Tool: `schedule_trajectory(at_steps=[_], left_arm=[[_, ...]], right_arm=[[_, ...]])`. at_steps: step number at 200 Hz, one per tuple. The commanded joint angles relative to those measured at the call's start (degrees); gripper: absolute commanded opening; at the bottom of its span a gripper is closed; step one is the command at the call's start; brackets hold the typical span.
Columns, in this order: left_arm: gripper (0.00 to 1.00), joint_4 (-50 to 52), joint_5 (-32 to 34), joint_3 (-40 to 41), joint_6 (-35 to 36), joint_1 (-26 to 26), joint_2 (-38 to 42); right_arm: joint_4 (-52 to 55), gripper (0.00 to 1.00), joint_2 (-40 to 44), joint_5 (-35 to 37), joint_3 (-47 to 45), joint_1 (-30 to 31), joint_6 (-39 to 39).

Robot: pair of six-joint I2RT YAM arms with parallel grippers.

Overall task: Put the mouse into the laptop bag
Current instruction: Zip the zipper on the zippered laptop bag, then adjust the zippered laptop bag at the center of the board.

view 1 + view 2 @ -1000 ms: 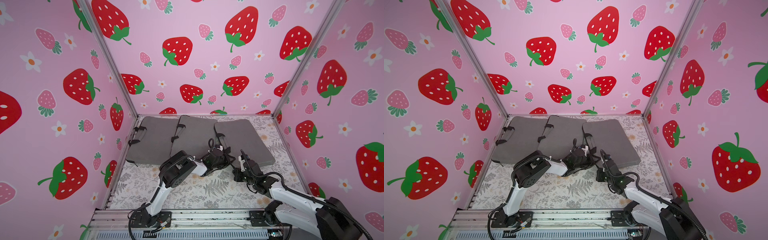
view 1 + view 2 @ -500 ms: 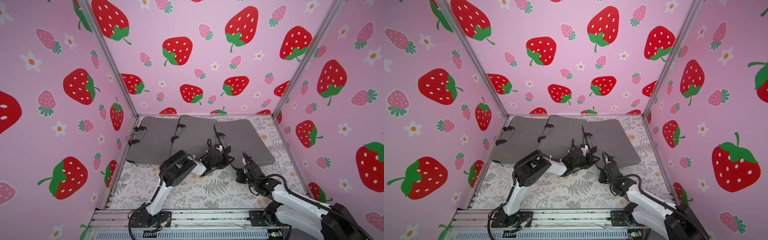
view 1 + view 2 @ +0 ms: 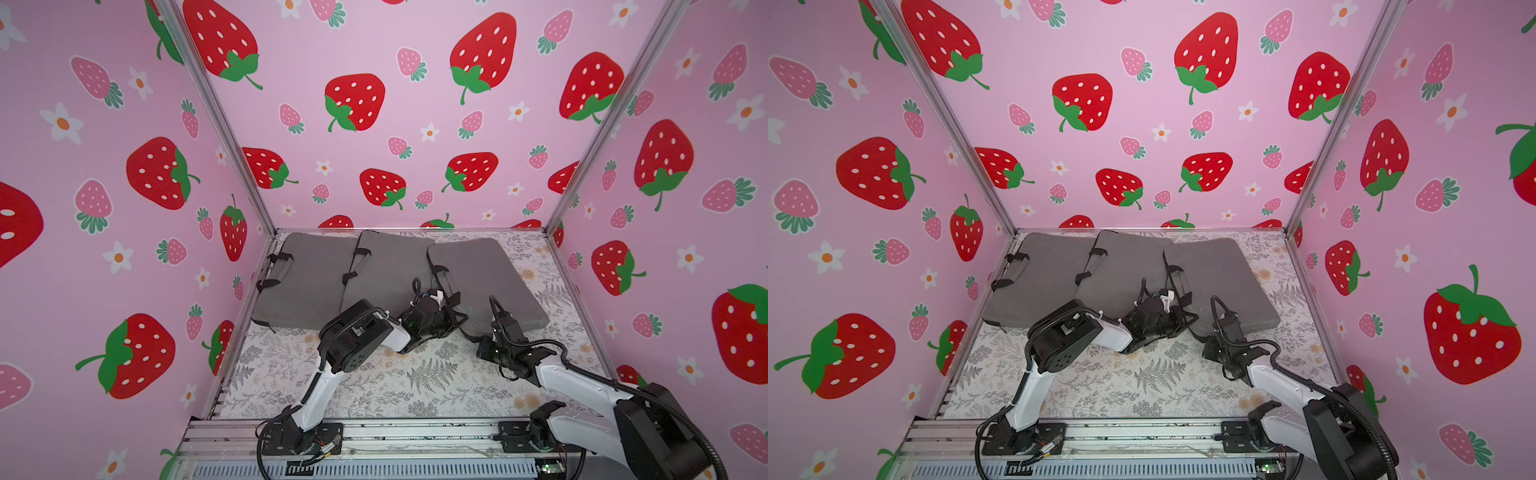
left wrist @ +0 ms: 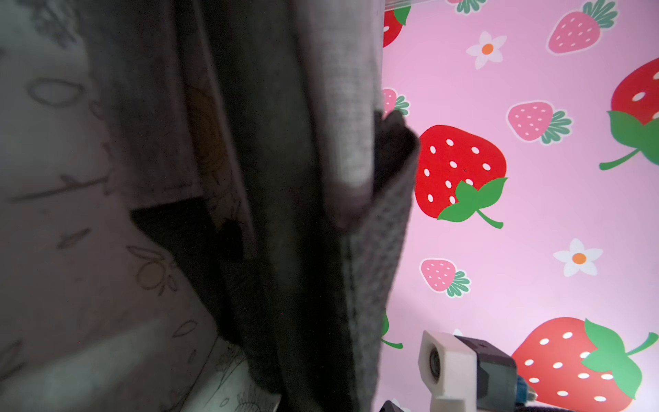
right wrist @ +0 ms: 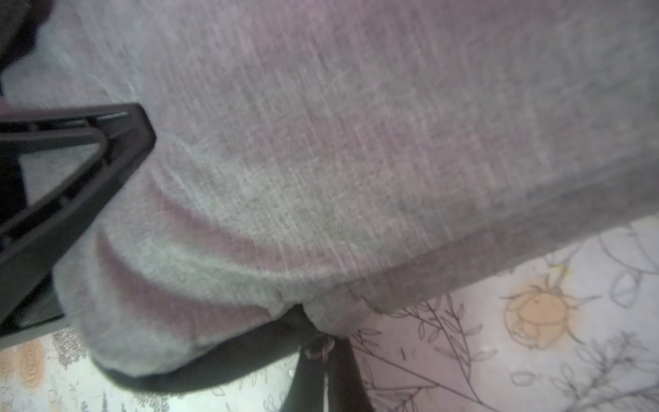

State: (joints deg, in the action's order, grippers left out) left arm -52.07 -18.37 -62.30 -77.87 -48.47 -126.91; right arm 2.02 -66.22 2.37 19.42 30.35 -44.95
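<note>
Wrist views alone show weave (grey) on the laptop bag (image 5: 356, 125).

surface: floral-print table (image 3: 415, 386) | on it: left bag (image 3: 307, 282); middle bag (image 3: 386, 270); right bag (image 3: 486, 274), side by side

Laptop bag (image 3: 486, 278) in front of me: grey woven fabric, black strap handles, lying on the floral mat (image 3: 415, 374), near corner bulging and lifted off that mat, dark trim underneath.
</note>
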Motion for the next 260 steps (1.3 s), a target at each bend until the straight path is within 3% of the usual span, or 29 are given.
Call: schedule_trajectory(at_steps=[1,41,50,67,76,142,181,209,260], left_arm=[[0.0,-1.7,0.1,1.3,-1.2,1.2,-0.9],[0.0,-0.1,-0.4,0.6,-0.5,1.9,-0.7],[0.0,2.5,-0.7,-1.0,0.6,2.3,-0.9],[0.0,8.4,-2.2,-5.8,2.7,3.6,-2.6],[0.0,11.3,-3.4,-9.5,3.7,4.3,-4.3],[0.0,32.0,-9.5,-29.3,13.2,8.0,-11.7],[0.0,28.9,-9.3,-24.9,13.3,7.8,-9.2],[0.0,22.5,-13.9,-20.8,12.1,5.5,-7.5],[0.0,24.7,-16.8,-17.1,17.1,1.8,-4.7]], right_arm=[[6.7,0.0,-2.3,4.1,-1.6,-3.0,-0.9],[8.0,0.0,5.0,2.5,-2.4,-4.6,-0.8],[8.7,0.08,7.7,2.5,-2.5,-4.6,-0.5],[10.6,0.37,11.6,3.3,-2.4,-4.6,-0.5],[11.3,0.4,13.1,3.3,-2.4,-4.6,-0.5],[10.6,0.42,12.1,2.7,-3.4,-4.7,-1.3],[10.6,0.42,13.3,2.8,-3.6,-4.7,-1.3],[11.2,0.42,13.6,3.6,-3.3,-4.7,-1.0],[11.4,0.43,16.0,4.2,-3.7,-4.7,-1.6]])
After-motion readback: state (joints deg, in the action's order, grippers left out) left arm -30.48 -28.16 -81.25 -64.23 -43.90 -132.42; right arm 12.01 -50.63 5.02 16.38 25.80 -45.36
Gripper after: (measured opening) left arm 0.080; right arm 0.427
